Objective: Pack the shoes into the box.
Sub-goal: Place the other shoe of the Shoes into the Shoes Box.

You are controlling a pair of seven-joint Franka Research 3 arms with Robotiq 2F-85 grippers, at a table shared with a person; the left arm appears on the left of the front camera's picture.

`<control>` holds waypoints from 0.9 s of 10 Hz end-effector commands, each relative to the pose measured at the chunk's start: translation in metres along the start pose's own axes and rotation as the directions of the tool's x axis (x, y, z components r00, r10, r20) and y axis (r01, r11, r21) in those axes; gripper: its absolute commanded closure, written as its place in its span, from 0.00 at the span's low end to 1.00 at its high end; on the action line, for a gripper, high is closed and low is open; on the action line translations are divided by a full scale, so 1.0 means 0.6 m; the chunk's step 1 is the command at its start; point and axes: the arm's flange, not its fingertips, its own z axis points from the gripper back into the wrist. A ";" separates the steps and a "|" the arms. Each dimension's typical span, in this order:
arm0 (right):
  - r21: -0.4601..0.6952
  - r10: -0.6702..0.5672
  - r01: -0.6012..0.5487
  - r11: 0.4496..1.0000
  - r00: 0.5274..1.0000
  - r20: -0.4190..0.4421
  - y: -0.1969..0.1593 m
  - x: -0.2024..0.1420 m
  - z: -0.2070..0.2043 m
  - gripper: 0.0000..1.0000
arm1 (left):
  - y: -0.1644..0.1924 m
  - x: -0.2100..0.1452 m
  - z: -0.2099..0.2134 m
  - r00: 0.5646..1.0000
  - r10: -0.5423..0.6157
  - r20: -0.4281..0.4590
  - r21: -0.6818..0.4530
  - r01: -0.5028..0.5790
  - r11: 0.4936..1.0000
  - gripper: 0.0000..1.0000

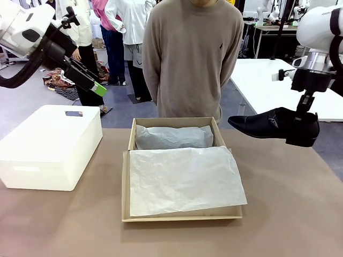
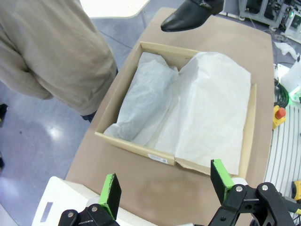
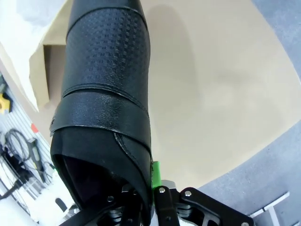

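Front view: an open cardboard box [image 1: 181, 217] sits at the middle of the tabletop [image 1: 295, 214], its far wall close to the far edge. White tissue paper [image 1: 182, 179] lines it and spreads in a loose sheet over its near part. One black shoe [image 1: 260, 124] hangs in the air over the tabletop's right edge, just beside the box's far right corner, apart from the box, level, with its pointed toe toward the box. The right gripper [image 1: 302, 129] comes down from above and is clamped on the shoe's heel end. The left gripper [image 1: 98, 88] is raised above the far left corner, over a white bin [image 1: 48, 144] that stands along the left edge. A person [image 1: 193, 53] stands behind the far edge, facing the box.

Left wrist view: the left gripper's green-padded fingers [image 2: 111, 189] stand wide apart with nothing between them, the box ahead of them.

Right wrist view: a green pad presses against the rim of the shoe's heel opening; the textured upper runs away from the camera above the bare tabletop.
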 end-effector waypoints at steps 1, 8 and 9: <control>-0.046 -0.186 0.189 0.981 0.981 0.063 0.056 0.032 0.022 1.00 | 0.002 -0.001 0.000 1.000 0.000 0.017 -0.015 0.000 1.000 0.00; -0.043 -0.593 0.602 0.797 0.795 0.126 0.179 0.128 0.021 1.00 | 0.002 -0.001 0.000 1.000 0.000 0.017 -0.015 0.000 1.000 0.00; -0.036 -0.586 0.595 0.803 0.799 0.131 0.187 0.131 0.021 1.00 | 0.002 -0.001 0.000 1.000 0.000 0.017 -0.015 0.000 1.000 0.00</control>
